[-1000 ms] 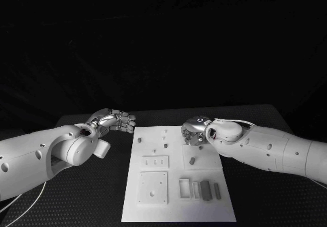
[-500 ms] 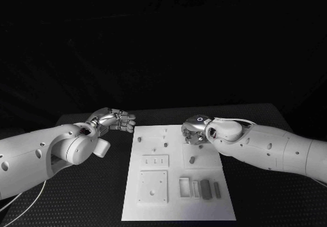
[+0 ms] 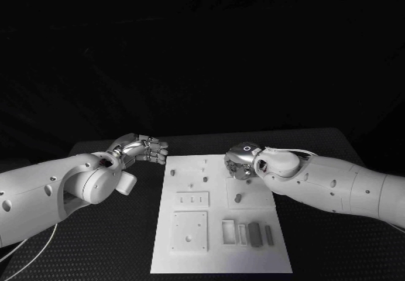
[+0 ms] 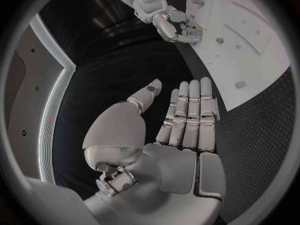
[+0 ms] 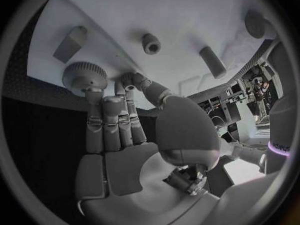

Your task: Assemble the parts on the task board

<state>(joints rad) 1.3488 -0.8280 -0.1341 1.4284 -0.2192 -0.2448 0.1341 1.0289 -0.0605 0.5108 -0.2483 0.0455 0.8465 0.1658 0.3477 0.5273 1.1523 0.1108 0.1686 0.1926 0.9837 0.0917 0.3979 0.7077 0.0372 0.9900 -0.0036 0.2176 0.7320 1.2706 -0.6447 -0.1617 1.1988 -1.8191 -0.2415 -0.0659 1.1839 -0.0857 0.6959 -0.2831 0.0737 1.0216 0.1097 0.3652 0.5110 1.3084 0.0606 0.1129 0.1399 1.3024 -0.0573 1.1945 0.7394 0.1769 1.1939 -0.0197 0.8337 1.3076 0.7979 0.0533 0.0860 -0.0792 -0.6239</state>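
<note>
The white task board (image 3: 164, 257) lies in the middle of the table. My right hand (image 3: 240, 163) hovers low over its far right part. In the right wrist view its fingertips (image 5: 94, 96) touch the rim of a round toothed part (image 5: 83, 74) standing on the board, and the thumb lies beside the fingers, not around the part. A peg (image 5: 150, 43), a small block (image 5: 70, 42) and a cylinder (image 5: 212, 61) stand beyond it. My left hand (image 3: 143, 149) hangs off the board's far left corner with its fingers (image 4: 190, 112) straight and nothing in it.
Grey bars (image 3: 255, 234) lie beside empty white frames at the board's near right, and a short peg (image 3: 237, 198) stands mid-right. Two raised plates (image 3: 189, 232) sit on the board's left half. Black table (image 3: 101, 246) flanks the board on both sides.
My right hand has stayed in place. My left hand has stayed where it was.
</note>
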